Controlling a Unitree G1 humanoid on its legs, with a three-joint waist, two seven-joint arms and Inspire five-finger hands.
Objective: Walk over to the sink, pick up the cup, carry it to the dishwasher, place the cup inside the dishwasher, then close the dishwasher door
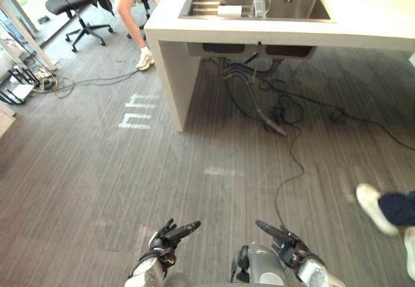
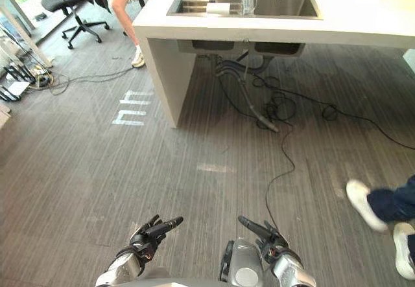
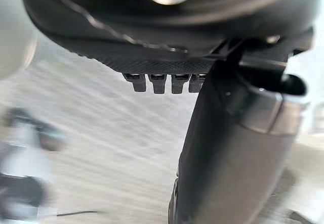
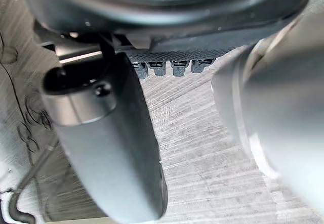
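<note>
Left hand (image 1: pixel 170 235) and right hand (image 1: pixel 283 238) hang empty, fingers straight, well short of the sink (image 1: pixel 292 6). The cup (image 1: pixel 259 7) seems to stand inside it, by the divider. Best walk straight in, stopping square against the desk (image 1: pixel 363 22).

- A white marking (image 1: pixel 138 112) of short strokes lies on the floor (image 1: pixel 97 190), near the leg of the counter (image 1: pixel 369 21) holding the sink (image 1: pixel 298 7).
- Its strokes resemble letters, but none reads surely.

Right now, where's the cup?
The clear glass cup sits in the steel sink at the left eye view's top, by the basins' divider, right of a white object.
</note>
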